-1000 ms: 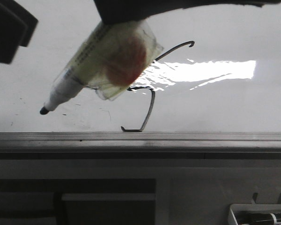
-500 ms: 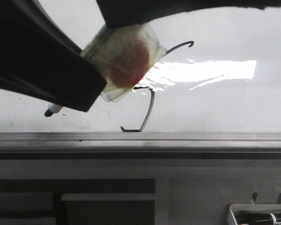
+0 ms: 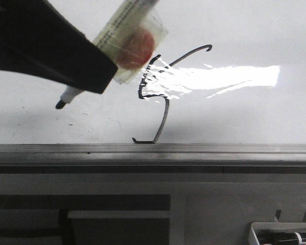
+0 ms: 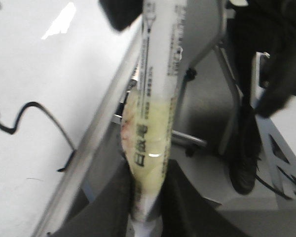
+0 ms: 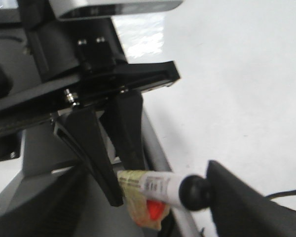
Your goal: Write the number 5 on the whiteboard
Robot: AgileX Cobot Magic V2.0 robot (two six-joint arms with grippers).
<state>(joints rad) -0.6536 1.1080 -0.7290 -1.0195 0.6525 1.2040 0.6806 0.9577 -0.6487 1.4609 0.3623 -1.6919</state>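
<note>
The number 5 (image 3: 164, 118) is a thin black line on the glossy whiteboard (image 3: 245, 112), next to the glare. Part of it shows in the left wrist view (image 4: 39, 106). My left gripper (image 3: 99, 76) is shut on a white marker (image 3: 127, 25) wrapped in yellowed tape with a red patch. The marker's black tip (image 3: 60, 104) points down-left, to the left of the 5. The left wrist view shows the marker (image 4: 155, 98) clamped between my left gripper's fingers (image 4: 148, 202). My right gripper (image 5: 138, 197) is open, with its fingers spread on either side of the marker (image 5: 160, 186).
A grey metal rail (image 3: 194, 149) runs along the board's near edge. A white tray (image 3: 283, 236) holding markers sits low right, below the board. Dark chair legs and stand parts (image 4: 246, 163) lie beyond the rail in the left wrist view.
The left gripper came in from the left and took hold of the marker. The gripper that held it from above has left the front view. The marker tip rose up-right, uncovering the 5's upright stroke.
</note>
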